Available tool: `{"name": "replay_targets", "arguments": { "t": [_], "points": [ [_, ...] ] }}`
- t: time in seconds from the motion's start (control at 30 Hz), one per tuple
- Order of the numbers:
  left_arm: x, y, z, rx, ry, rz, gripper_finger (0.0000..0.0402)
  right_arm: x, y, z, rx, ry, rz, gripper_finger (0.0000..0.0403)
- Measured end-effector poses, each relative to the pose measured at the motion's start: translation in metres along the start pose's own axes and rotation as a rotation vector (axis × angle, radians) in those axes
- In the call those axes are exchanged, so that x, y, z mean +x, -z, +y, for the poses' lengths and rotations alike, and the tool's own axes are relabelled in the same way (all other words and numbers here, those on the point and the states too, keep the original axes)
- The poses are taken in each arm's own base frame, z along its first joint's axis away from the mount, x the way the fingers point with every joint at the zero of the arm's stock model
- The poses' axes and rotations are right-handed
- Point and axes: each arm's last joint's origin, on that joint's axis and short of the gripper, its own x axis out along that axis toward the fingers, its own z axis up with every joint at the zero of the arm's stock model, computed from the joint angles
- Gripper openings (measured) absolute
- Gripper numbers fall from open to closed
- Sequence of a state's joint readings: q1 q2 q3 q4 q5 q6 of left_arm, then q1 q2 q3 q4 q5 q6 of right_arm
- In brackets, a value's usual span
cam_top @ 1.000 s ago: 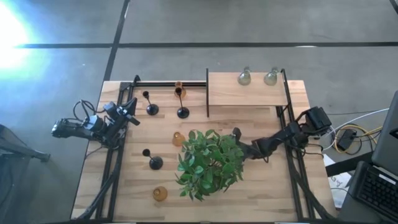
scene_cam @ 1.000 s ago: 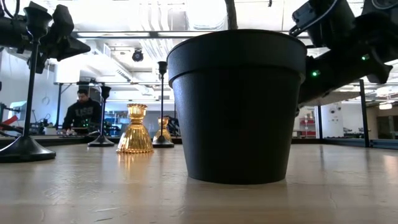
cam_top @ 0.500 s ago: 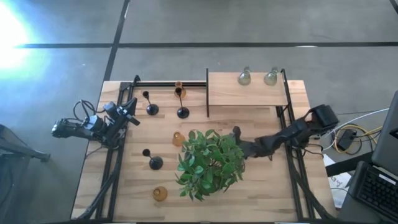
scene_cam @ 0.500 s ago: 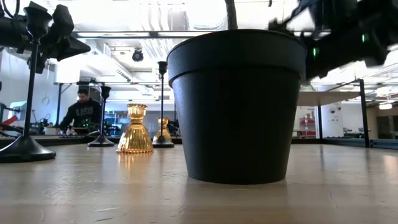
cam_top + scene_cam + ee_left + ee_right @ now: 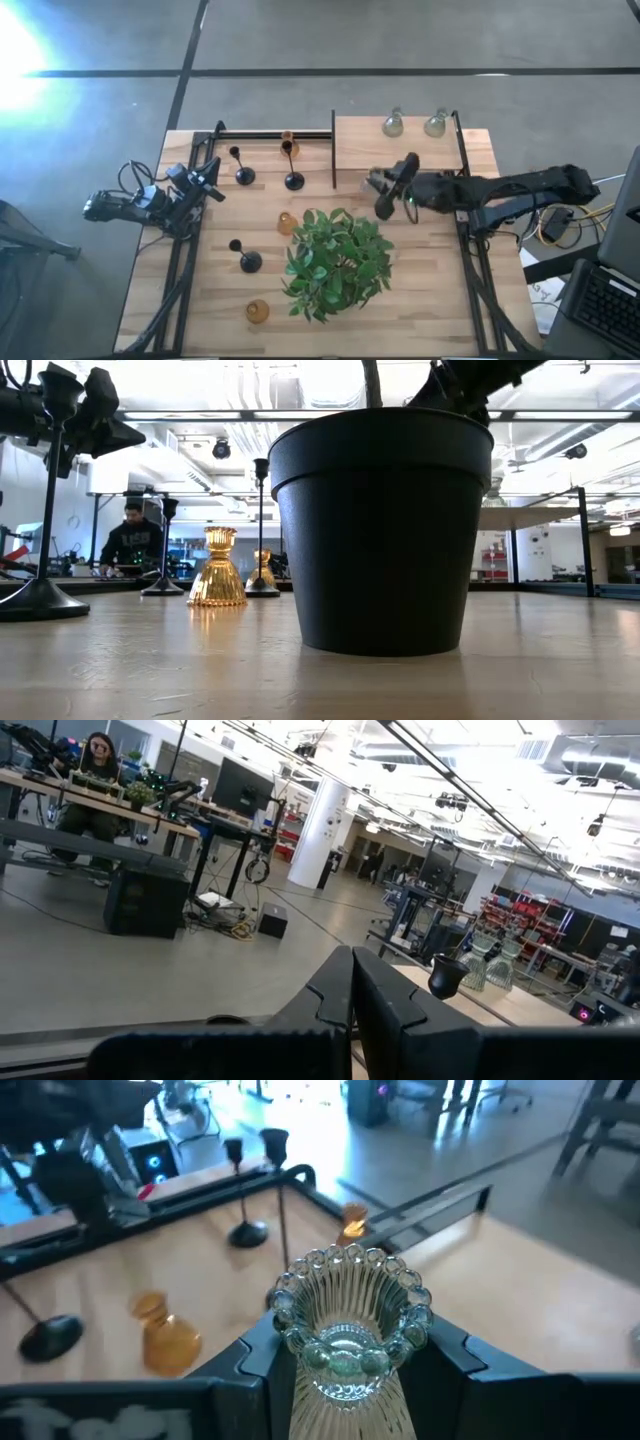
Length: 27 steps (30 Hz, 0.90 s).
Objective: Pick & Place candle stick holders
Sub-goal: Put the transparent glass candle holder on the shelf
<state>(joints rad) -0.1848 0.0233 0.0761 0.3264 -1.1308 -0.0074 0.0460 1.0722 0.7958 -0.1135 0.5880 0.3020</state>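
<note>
Plant [image 5: 335, 262] fills the middle of the table [image 5: 420, 300] in the high view, just beneath and to the near side of the right gripper [image 5: 383, 189]; that gripper reaches in from the right at the front edge of the raised wooden shelf [image 5: 395, 152], clamped on a clear glass holder [image 5: 374, 181]; two more clear holders [image 5: 393, 124] [image 5: 435, 124] stand on the shelf beyond it; an amber holder [image 5: 287, 223] sits to its left past the leaves, another amber holder [image 5: 258, 311] lies near the table's front, a third [image 5: 289, 145] by the back rail; three black stemmed holders [image 5: 243, 173] [image 5: 293, 180] [image 5: 249, 261] stand farther left; the left gripper [image 5: 208, 181] waits at the table's left edge.

Low view: black pot [image 5: 380, 530] blocks most of the scene; an amber ribbed holder [image 5: 218, 570] and black stems [image 5: 40, 595] show to its left; a person sits far behind.

Left wrist view: the left gripper's fingers [image 5: 350, 1010] lie pressed together, holding nothing.

Right wrist view: the right gripper's fingers [image 5: 250, 1363] grip the clear ribbed holder [image 5: 348, 1342] on both sides, its beaded rim facing the camera; an amber holder [image 5: 165, 1335] and black holders [image 5: 245, 1230] stand on the table beyond.
</note>
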Motion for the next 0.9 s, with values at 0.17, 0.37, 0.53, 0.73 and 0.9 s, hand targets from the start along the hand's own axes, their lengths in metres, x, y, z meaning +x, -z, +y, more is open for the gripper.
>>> {"name": "replay_targets", "arguments": {
  "t": [0.17, 0.37, 0.53, 0.73, 0.9],
  "points": [
    [0.000, 0.000, 0.000, -0.002, 0.000, -0.001, 0.0012, 0.009, -0.016, -0.022, -0.011, 0.092, -0.028, 0.0127],
    [0.000, 0.000, 0.000, -0.001, 0.000, -0.001, 0.0012, 0.033, -0.029, -0.042, 0.065, 0.205, -0.058, 0.0127],
    [0.000, 0.000, 0.000, -0.001, 0.000, -0.001, 0.0012, 0.059, -0.043, -0.046, 0.090, 0.259, -0.065, 0.0127],
    [0.000, 0.000, 0.000, -0.001, 0.000, -0.001, 0.0012, 0.099, -0.052, -0.048, 0.087, 0.318, -0.029, 0.0127],
    [0.000, 0.000, 0.000, -0.001, 0.000, -0.001, 0.0012, 0.127, -0.049, -0.053, 0.139, 0.367, -0.002, 0.0127]
  ]
}}
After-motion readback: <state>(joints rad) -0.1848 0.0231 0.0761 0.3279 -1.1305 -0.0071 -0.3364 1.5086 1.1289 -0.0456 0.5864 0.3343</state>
